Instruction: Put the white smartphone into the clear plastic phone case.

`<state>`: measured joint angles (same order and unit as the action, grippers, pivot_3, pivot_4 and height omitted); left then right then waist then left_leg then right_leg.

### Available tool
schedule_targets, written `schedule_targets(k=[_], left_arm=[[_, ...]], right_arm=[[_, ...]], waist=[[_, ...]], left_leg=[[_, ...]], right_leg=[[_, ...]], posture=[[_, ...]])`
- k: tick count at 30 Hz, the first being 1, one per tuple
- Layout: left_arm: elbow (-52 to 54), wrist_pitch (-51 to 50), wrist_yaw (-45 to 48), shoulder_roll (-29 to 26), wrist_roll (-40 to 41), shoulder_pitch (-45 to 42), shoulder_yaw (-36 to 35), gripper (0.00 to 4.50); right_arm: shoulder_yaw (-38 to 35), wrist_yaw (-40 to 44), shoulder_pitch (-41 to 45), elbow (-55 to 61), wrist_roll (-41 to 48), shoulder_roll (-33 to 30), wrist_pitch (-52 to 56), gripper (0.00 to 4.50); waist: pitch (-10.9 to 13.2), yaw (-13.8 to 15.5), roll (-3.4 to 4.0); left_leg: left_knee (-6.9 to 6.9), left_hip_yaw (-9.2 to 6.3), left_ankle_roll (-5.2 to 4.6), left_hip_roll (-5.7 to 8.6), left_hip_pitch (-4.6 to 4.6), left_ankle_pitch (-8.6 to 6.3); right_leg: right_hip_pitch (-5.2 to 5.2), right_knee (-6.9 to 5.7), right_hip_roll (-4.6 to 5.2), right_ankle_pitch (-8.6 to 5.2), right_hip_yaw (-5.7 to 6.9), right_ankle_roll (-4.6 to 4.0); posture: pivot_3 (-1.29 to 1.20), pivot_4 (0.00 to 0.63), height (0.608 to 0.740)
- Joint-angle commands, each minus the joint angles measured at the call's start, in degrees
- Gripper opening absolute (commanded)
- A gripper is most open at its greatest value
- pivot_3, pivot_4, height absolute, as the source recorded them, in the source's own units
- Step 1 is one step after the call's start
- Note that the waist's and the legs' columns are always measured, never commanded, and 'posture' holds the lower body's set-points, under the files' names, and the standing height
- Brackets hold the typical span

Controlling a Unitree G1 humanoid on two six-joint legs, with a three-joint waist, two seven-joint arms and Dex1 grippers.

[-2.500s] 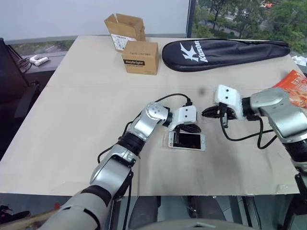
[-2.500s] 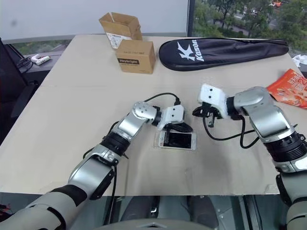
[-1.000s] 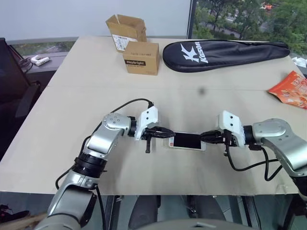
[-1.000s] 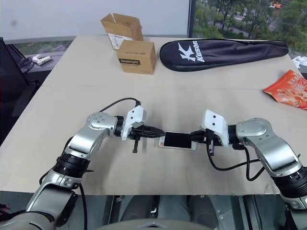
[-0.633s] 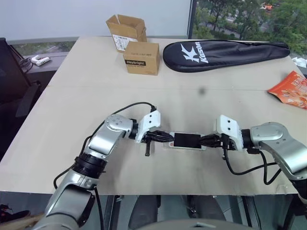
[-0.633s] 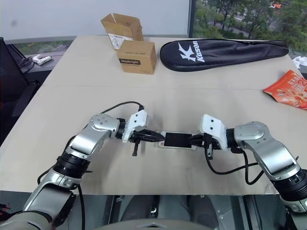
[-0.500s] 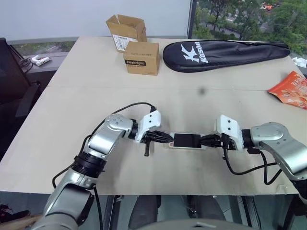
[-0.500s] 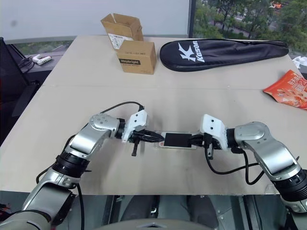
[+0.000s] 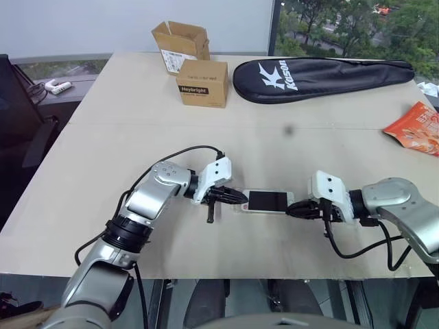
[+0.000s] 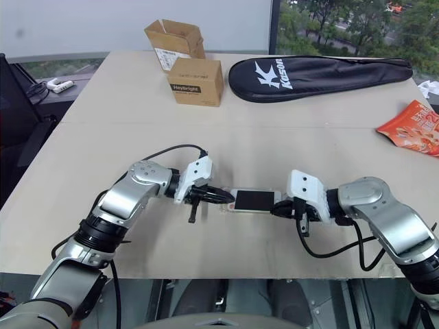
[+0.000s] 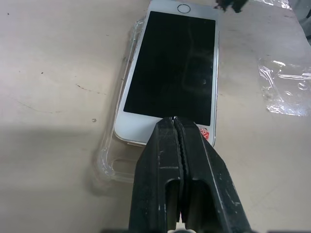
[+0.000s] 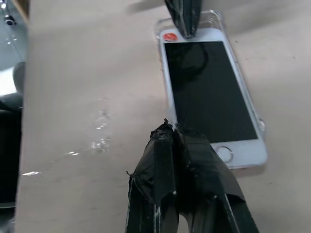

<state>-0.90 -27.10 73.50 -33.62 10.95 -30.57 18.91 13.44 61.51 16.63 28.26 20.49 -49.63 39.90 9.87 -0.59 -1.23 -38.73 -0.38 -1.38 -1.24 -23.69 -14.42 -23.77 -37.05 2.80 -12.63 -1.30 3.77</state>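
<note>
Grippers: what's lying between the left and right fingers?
The white smartphone, screen up on the clear plastic phone case, lies between the shut left gripper and shut right gripper. Both eye views show this.

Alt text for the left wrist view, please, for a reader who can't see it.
A white phone lies screen up, askew on a clear case on a beige table, not fully seated. The shut left end effector touches the phone's near end; a scrap of clear plastic lies beside.

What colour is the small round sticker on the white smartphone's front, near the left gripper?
Red-orange, on the white smartphone; the right wrist view shows the sticker best.
</note>
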Motion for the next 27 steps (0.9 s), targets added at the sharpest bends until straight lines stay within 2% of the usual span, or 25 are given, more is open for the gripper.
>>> schedule_targets(k=[1, 8, 27], left_arm=[[0.9, -0.3, 0.4, -0.4, -0.7, 0.0, 1.9, 0.00], [0.4, 0.8, 0.8, -0.6, -1.3, -0.5, 2.8, 0.00], [-0.6, 2.6, 1.3, -0.6, -2.5, -1.2, 3.7, 0.00]], right_arm=[[1.7, 0.9, 0.9, 0.3, -1.0, -0.6, -0.8, 0.09], [4.9, -0.4, 3.3, -2.2, -3.9, 1.3, -1.5, 0.09], [5.8, -4.9, 4.8, -4.0, -6.2, 5.1, 1.4, 0.09]], waist=[[0.0, 0.0, 0.00], [0.0, 0.0, 0.00], [0.0, -0.1, 0.01]], left_leg=[[0.00, 0.00, 0.00, 0.00, 0.00, 0.00], [0.00, 0.00, 0.00, 0.00, 0.01, 0.00], [-0.01, 0.00, 0.00, 0.00, 0.07, 0.00]], right_leg=[[0.00, 0.00, 0.00, 0.00, 0.00, 0.00], [0.01, 0.01, 0.00, 0.00, 0.00, 0.00], [0.07, 0.01, -0.01, 0.00, 0.00, 0.00]], posture=[[0.00, 0.150, 0.740], [0.00, 0.150, 0.740], [0.00, 0.150, 0.740]])
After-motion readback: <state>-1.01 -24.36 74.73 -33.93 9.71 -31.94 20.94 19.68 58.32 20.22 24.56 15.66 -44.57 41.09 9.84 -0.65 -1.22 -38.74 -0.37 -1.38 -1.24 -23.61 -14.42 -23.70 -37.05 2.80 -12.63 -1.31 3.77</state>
